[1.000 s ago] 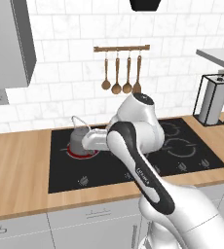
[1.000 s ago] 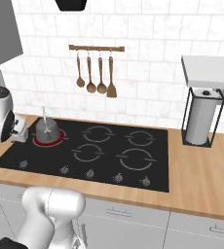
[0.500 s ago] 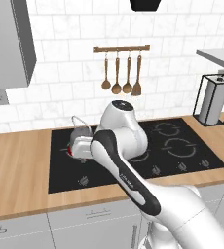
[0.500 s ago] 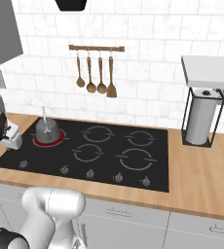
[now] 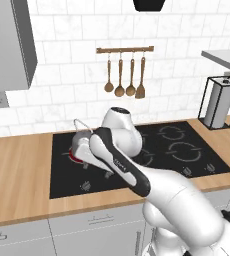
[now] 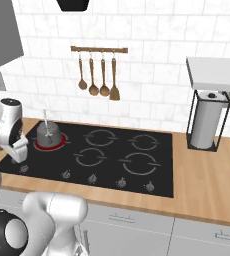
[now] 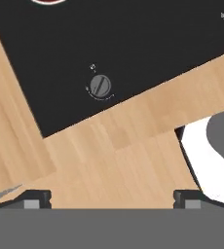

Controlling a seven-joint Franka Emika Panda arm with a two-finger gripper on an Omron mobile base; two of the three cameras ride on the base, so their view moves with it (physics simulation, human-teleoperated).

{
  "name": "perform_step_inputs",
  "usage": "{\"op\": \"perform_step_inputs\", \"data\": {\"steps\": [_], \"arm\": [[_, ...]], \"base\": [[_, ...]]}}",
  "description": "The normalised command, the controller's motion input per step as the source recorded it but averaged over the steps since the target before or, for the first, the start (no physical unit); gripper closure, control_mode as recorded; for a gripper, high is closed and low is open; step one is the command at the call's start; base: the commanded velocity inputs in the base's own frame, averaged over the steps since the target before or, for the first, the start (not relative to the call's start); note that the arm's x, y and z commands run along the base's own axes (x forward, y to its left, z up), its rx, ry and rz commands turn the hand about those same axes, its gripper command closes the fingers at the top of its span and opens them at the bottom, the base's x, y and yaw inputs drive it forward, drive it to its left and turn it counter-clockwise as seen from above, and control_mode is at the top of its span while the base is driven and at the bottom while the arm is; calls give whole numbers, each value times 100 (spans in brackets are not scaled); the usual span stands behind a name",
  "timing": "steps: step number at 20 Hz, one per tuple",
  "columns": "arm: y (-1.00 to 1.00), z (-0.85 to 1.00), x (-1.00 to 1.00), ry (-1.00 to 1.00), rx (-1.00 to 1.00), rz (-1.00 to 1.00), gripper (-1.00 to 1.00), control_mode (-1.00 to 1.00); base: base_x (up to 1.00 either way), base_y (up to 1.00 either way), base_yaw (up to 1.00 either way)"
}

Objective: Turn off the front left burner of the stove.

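Two dark fingertips sit wide apart at the bottom corners of my hand view, so I read the gripper as open with nothing between its fingers. Just above them in that frame runs the wooden counter, and past its edge comes the black glass of the stove, whose corner points toward the lower left. One small round knob lies a little left of centre on the glass, apart from the fingertips. At the very top edge, upper left, I catch a sliver of the red-lit front left burner. In the left base view the arm's white forearm crosses the middle of the frame, and the hand reaches down over the left part of the stove; I cannot see the fingers there. The front left burner shows as a bit of red glow at centre left, mostly hidden behind the hand. In the right base view the gripper hangs at the left edge over the stove's near left corner, above the knob row. Just beyond it the front left burner glows as a red ring with a grey kettle standing on it. Farther back, wooden utensils hang on a rail against the white tiled wall, and a paper towel holder stands at the right.
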Motion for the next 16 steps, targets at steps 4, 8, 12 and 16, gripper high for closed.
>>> {"op": "perform_step_inputs", "data": {"steps": [4, 8, 12, 16], "arm": [[0, -36, 24, 23, 0, -26, -100, -100], [0, -3, 3, 1, 0, 0, -100, -100], [0, -30, 16, -3, -17, 0, -100, -100], [0, -29, 32, -2, -14, -2, -100, -100]], "base": [[0, 0, 0], [0, 0, 0], [0, 0, 0], [0, 0, 0]]}}
